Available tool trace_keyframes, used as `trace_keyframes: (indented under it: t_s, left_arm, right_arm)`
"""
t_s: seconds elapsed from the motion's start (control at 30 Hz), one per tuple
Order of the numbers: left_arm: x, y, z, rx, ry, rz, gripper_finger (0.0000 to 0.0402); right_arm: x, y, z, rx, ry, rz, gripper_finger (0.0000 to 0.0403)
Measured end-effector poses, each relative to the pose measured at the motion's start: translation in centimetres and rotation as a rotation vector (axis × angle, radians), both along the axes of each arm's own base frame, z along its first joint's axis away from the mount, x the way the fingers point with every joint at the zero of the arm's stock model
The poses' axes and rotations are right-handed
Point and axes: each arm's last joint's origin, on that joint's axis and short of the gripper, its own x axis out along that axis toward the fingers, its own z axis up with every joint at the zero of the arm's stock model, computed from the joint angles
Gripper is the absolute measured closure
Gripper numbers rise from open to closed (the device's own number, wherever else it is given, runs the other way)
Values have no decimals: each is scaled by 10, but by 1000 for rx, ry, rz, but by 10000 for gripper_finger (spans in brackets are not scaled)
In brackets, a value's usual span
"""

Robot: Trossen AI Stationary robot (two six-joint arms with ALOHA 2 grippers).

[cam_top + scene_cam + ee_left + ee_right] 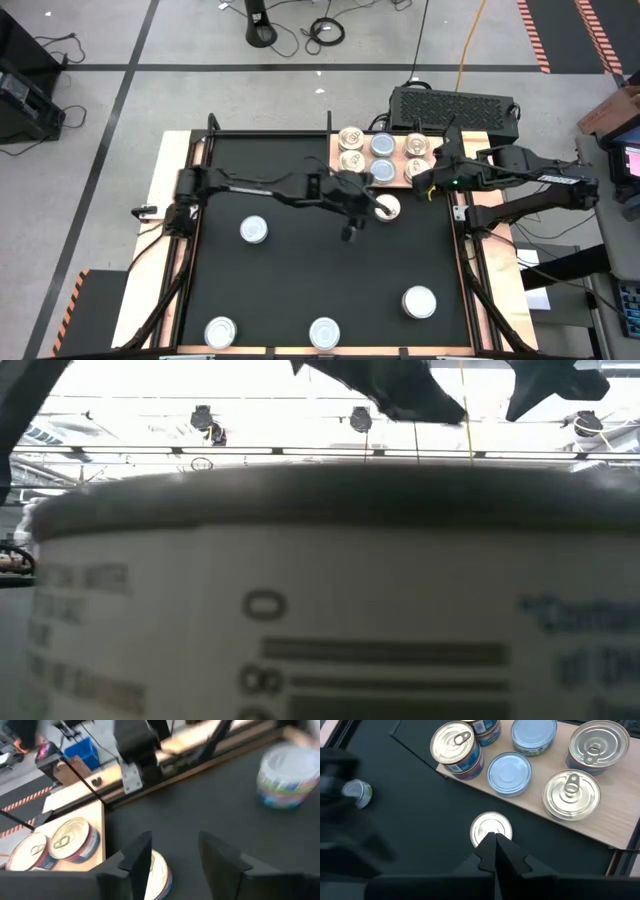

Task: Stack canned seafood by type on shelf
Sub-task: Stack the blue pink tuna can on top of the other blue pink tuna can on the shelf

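Your left gripper [366,218] hangs parted beside a tin [385,208] just off the shelf [395,190]: probably released short. Right gripper [428,187] waits clenched, empty, over the shelf's edge.

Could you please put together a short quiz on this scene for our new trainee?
1. True or false: the right claw is shut.
2. How many can tops show on the shelf?
3. The can nearest the left claw is: A) on the shelf; B) on the black mat beside the shelf; C) lifted in the air.
Key: 1 true; 2 six; 3 B.
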Motion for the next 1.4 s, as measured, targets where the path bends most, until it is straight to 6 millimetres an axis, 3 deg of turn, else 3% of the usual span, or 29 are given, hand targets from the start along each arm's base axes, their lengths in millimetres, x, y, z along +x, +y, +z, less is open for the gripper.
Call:
trace_keyframes:
  t_s: [0.23,0.43,0.6,1.13,1.4]
  left_arm:
    - [29,-20,-50,231,64,-72,213]
    - [44,-14,-106,407,141,-50,213]
    - [51,-7,-132,496,170,0,213]
    - [51,19,-143,485,211,34,215]
    - [51,19,-143,474,206,17,284]
  right_arm:
    - [0,3,-1,-2,11,19,403]
    - [0,6,-1,5,14,26,403]
    - [-1,6,-2,8,20,27,403]
    - [-3,6,-2,-10,38,13,403]
    - [-3,6,-2,-10,37,10,403]
